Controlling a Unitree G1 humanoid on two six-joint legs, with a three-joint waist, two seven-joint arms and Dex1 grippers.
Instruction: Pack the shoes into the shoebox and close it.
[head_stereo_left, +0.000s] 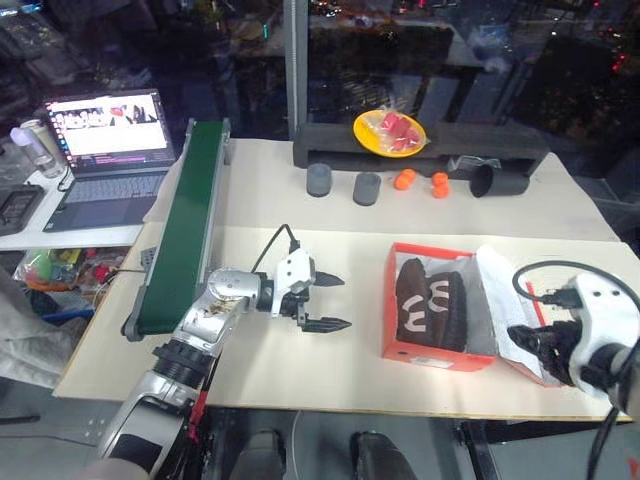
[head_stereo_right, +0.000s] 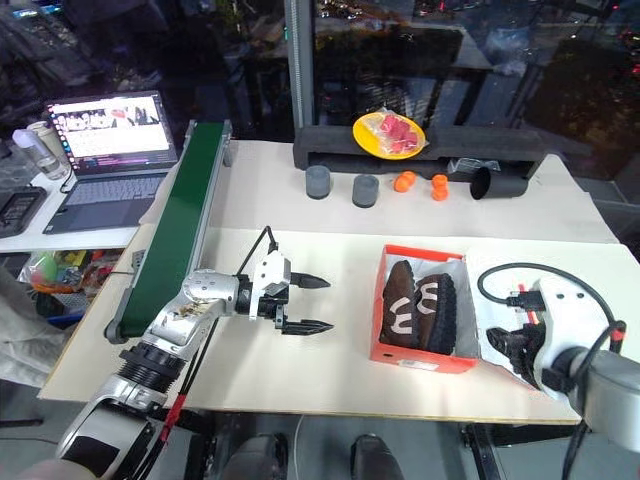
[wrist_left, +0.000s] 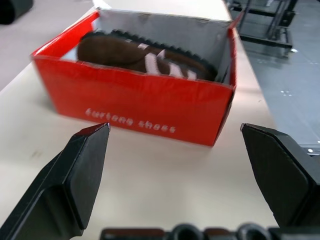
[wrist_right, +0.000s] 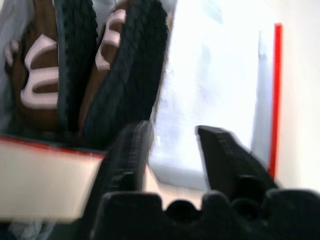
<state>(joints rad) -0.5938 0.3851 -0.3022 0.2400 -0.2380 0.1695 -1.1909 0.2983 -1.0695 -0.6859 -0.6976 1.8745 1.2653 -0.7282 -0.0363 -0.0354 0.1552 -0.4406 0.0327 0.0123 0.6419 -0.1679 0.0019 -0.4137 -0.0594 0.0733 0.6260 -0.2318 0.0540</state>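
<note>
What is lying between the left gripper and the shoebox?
Nothing: bare table separates the left gripper from the shoebox, in the left eye view.

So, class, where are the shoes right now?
Both shoes lie side by side inside the open red shoebox, on the table's right half, between the left gripper and right gripper.

It was a robotics lab: a green conveyor belt (head_stereo_left: 180, 230) crossed the tabletop (head_stereo_left: 260, 190), an open laptop (head_stereo_left: 105, 155) ran alongside, and foam test props (head_stereo_left: 420, 145) stood behind.
</note>
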